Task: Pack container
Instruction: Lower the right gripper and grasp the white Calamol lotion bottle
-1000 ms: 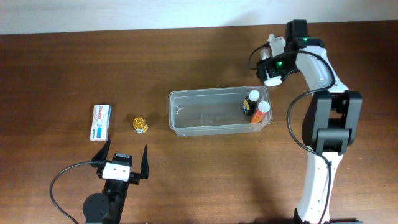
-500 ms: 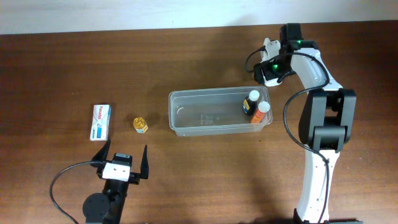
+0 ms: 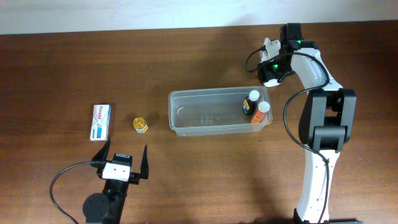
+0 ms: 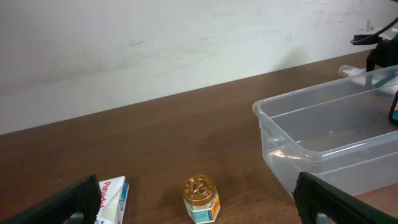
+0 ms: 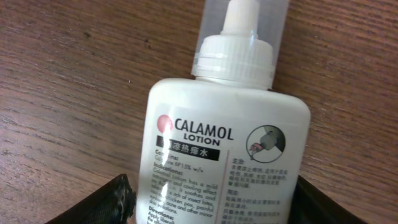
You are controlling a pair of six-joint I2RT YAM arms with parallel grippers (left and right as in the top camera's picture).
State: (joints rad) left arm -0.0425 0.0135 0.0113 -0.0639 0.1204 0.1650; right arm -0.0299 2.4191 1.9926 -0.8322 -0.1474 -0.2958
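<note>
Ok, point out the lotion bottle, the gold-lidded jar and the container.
lotion bottle [image 5: 227, 155], right wrist view, on its label.
jar [image 4: 200, 186], left wrist view, on its gold lid.
container [image 3: 199, 115], overhead view, bare floor.

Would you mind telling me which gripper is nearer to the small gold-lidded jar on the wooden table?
Left. The left gripper sits just short of the small gold-lidded jar, not touching it; the right gripper is far across, beyond the clear plastic container.

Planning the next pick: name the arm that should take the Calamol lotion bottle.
Right. The right gripper flanks the lotion bottle beyond the container; the left gripper sits open, far off near the front edge.
</note>
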